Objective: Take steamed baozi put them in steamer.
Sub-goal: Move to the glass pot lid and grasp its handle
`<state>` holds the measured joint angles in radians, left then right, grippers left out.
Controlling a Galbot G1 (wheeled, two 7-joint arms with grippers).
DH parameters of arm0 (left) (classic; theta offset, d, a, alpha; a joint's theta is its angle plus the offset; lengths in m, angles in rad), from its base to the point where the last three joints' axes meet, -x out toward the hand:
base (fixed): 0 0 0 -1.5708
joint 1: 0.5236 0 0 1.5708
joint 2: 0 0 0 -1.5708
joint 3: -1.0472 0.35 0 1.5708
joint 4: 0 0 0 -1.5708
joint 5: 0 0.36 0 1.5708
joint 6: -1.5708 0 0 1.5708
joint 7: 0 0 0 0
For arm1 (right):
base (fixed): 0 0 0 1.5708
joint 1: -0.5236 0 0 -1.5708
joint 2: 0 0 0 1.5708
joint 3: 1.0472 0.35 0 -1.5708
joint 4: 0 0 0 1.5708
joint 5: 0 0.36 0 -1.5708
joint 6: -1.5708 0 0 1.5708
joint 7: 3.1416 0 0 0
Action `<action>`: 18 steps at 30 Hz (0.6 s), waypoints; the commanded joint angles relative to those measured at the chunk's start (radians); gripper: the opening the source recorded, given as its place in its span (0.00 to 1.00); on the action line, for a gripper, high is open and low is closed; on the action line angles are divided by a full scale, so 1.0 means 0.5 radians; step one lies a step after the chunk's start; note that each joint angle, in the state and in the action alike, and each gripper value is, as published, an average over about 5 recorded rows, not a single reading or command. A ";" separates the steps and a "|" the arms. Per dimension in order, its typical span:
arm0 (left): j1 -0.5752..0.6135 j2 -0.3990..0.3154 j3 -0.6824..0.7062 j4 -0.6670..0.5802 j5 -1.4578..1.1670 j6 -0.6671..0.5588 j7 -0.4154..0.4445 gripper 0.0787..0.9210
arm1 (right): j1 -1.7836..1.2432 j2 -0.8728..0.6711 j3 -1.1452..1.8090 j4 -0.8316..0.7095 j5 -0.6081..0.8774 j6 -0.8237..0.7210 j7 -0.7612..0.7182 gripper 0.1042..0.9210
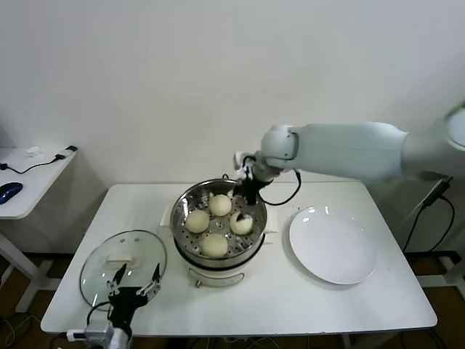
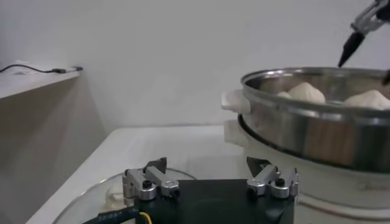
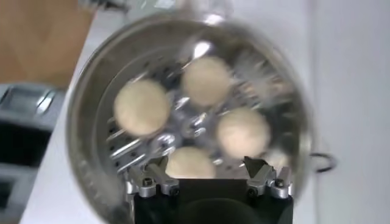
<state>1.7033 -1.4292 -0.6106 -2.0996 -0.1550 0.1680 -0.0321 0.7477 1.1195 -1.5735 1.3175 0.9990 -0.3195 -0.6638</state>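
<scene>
The steamer [image 1: 190, 256], a shiny steel pot on a cream base, stands mid-table. Four cream-white baozi lie on its perforated tray: left [image 1: 197, 221], back [image 1: 220, 204], right [image 1: 241, 223] and front [image 1: 214, 245]. My right gripper [image 1: 246, 203] hovers over the pot's back right, just above the right baozi, open and empty. In the right wrist view the gripper [image 3: 207, 169] looks down on the baozi [image 3: 142, 107] inside the steamer [image 3: 85, 97]. My left gripper [image 1: 136, 283] is open and empty, low at the table's front left over the glass lid; it also shows in the left wrist view [image 2: 210, 167].
A round glass lid [image 1: 109, 254] lies flat at the front left. A flat white plate [image 1: 333, 243] lies bare to the right of the steamer. A side table with a cable and mouse [image 1: 9, 192] stands at far left. In the left wrist view the steamer [image 2: 317, 134] is close ahead.
</scene>
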 commanded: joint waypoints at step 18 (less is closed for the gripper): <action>-0.060 0.106 0.013 0.029 -0.101 -0.059 -0.091 0.88 | -3.424 -1.026 3.892 0.558 -0.697 0.402 1.206 0.88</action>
<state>1.6695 -1.3860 -0.6053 -2.0890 -0.1893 0.1435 -0.0707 0.0024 0.6840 -0.6237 1.4911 0.8266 -0.2477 -0.1674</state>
